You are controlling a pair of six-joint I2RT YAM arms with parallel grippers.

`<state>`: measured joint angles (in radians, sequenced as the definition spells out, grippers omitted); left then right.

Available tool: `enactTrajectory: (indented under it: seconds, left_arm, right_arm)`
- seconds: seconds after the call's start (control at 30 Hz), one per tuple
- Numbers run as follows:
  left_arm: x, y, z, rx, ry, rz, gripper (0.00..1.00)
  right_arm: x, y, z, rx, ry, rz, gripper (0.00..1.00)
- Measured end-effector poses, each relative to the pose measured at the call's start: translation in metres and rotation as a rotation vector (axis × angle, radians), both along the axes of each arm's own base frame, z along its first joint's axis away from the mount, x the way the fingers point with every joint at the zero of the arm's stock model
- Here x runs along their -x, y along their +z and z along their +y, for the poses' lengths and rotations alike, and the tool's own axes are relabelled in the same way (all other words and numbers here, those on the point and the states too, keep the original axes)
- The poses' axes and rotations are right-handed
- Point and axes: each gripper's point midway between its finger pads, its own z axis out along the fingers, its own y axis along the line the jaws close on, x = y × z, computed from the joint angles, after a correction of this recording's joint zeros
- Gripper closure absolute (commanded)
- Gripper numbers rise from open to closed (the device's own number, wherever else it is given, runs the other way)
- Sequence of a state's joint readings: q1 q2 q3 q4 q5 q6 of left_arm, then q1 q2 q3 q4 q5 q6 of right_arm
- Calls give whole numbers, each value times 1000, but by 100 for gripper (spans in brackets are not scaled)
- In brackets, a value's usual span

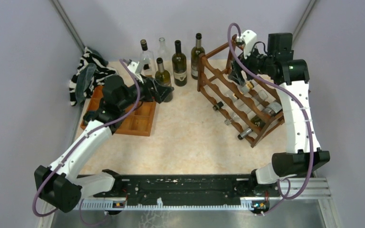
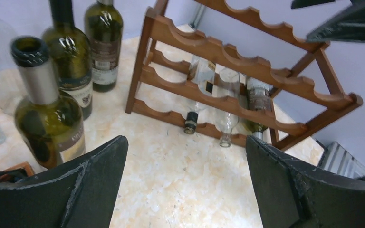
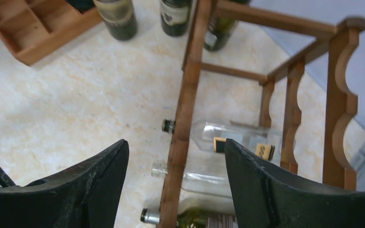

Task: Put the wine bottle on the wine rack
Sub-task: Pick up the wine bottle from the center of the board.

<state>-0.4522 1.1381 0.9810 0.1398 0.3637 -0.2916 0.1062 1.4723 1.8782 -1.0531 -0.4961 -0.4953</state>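
The dark wooden wine rack (image 1: 247, 102) stands at the right back of the table, with three bottles lying in its lowest tier. It also shows in the left wrist view (image 2: 228, 61) and the right wrist view (image 3: 185, 95). Several bottles stand at the back. The nearest to my left gripper is a green wine bottle (image 1: 162, 76) with a silver neck (image 2: 50, 118). My left gripper (image 1: 165, 93) is open and empty (image 2: 186, 142), just in front of that bottle. My right gripper (image 1: 240, 76) is open and empty (image 3: 176, 142), hovering over the rack's far end.
A flat orange-brown compartment tray (image 1: 140, 121) lies at the left, under my left arm. A zebra-striped cloth (image 1: 88, 71) sits in the back left corner. Grey walls close in the table on three sides.
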Motion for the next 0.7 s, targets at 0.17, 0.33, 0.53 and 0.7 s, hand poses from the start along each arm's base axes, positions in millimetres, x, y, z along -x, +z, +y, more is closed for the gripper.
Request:
enactTrajectory:
  seconds: [0.17,0.33,0.53,0.7]
  left_arm:
    - [-19,17,10,-22,57,10,1]
    - [-41,22,23,-104,147,-4,1]
    - [-73,20,34,-203,251,-23,1]
    - [-103,5,38,-233,293,16,1]
  right_arm:
    - [21,19,36,-160,192,-41,5]
    - [64,13,67,-351,389,-7,2]
    - [78,15,83,-461,524,7,2]
    - [80,6,84,-471,528,24,2]
